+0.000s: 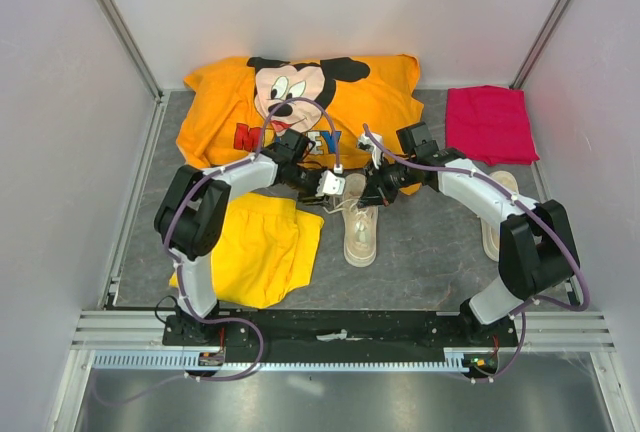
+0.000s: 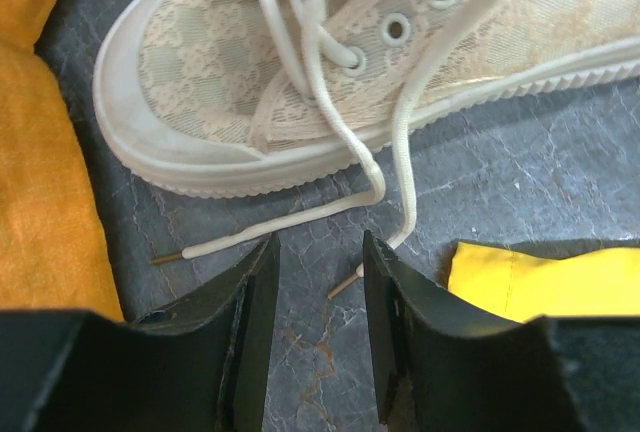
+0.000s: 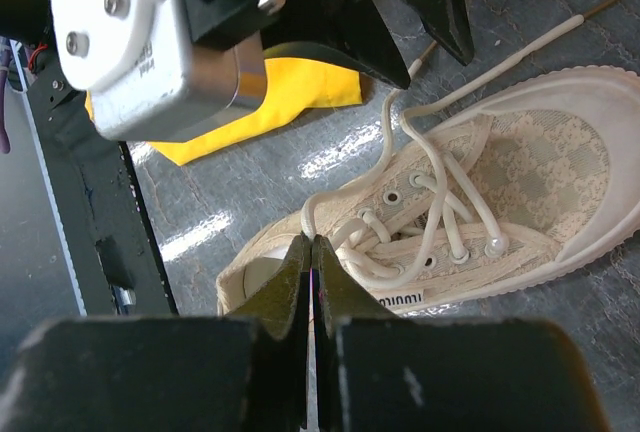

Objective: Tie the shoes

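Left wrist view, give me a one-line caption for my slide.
Open left gripper poised over two loose lace ends lying beside the toe of the sneaker.

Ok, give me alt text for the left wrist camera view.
An open end effector hovers near two loose lace ends trailing from a cream sneaker on a grey table. Orange fabric lies at left, yellow fabric at right.
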